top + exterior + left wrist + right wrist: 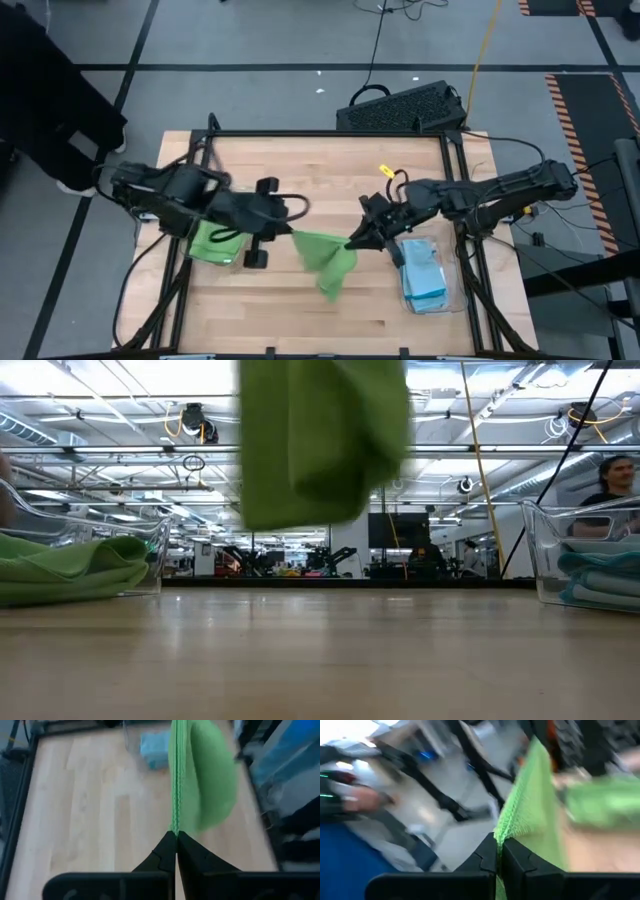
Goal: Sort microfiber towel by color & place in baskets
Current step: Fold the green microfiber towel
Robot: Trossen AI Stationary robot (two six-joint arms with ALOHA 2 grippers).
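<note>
A lime green microfiber towel (325, 260) hangs in the air between my two grippers over the middle of the table; in the low view the green towel (320, 440) is clear of the tabletop. My left gripper (292, 233) is shut on its left end, my right gripper (350, 243) on its right end. The left clear basket (215, 243) holds green towels (70, 565). The right clear basket (425, 272) holds light blue towels (600, 575). My left gripper (176, 836) pinches a hemmed edge of the green towel (175, 822) between its two fingers, slanting down from the table's left. The cloth stretches away from the fingertips, lifted clear. My right gripper (499, 842) pinches a corner of the towel (502, 831) between its two fingers, coming nearly level from the table's right. The rest of the cloth droops below, off the table.
A black perforated crate (400, 108) sits beyond the table's far edge. Bare wood (320, 175) lies between and in front of the two baskets. A person (610, 485) shows in the room behind, at the right of the low view.
</note>
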